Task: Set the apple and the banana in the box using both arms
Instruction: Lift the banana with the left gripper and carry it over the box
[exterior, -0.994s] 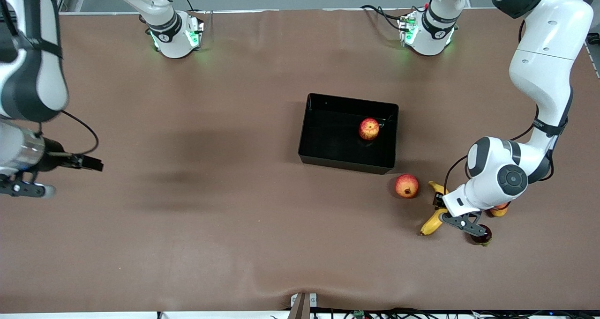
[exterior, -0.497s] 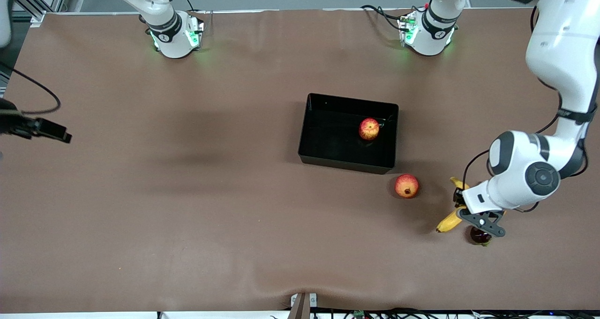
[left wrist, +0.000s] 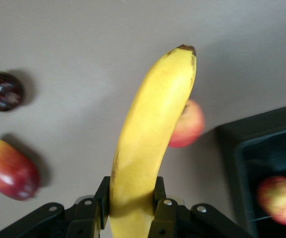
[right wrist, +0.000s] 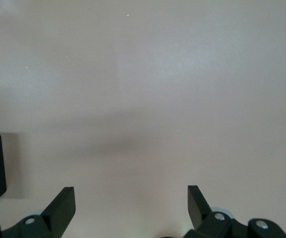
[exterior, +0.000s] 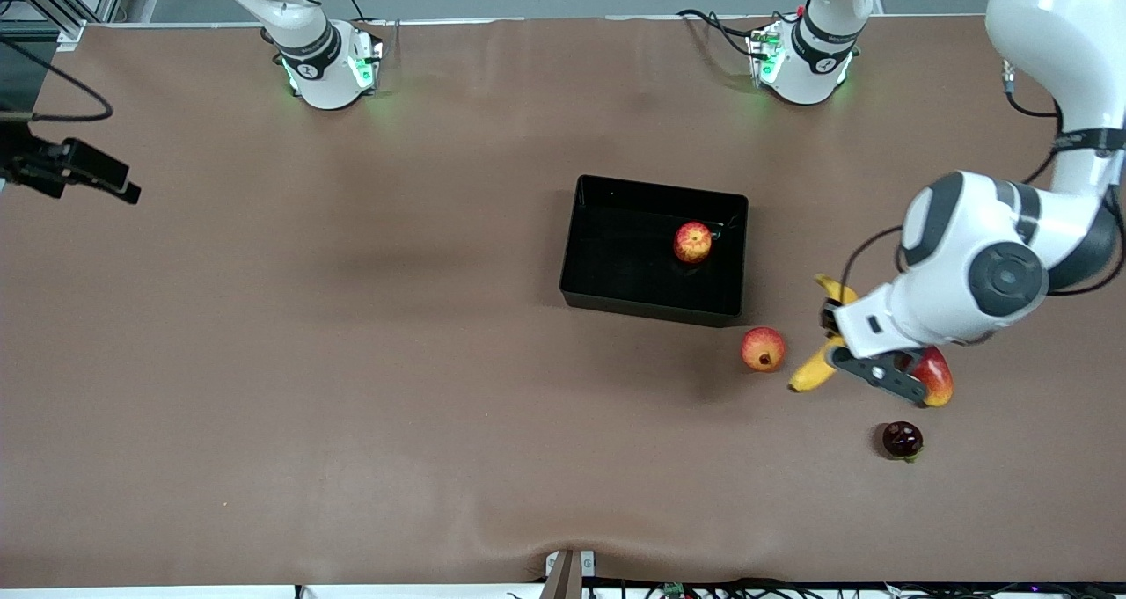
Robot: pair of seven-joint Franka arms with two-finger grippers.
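Closest to your front camera you have a dark round fruit [exterior: 902, 439] lying alone toward the left arm's end of the table. A little farther from that camera, the left gripper [left wrist: 131, 206] is clamped on the banana [exterior: 815, 368], lifted off the table over the spot between a red-yellow mango [exterior: 932, 377] and an orange-red round fruit [exterior: 763, 349] (the one with the dark crown-like end). In the left wrist view you can see both fingers pressed against the banana's sides, its dark tip pointing away from the wrist.

Farther again sits the black box [exterior: 582, 256], and the apple [exterior: 692, 242] rests inside it, in the part toward the left arm's end.

Your right gripper [right wrist: 131, 202] waits with its fingers spread wide apart and nothing between them, hanging over bare brown table [exterior: 352, 361] near the right arm's edge.
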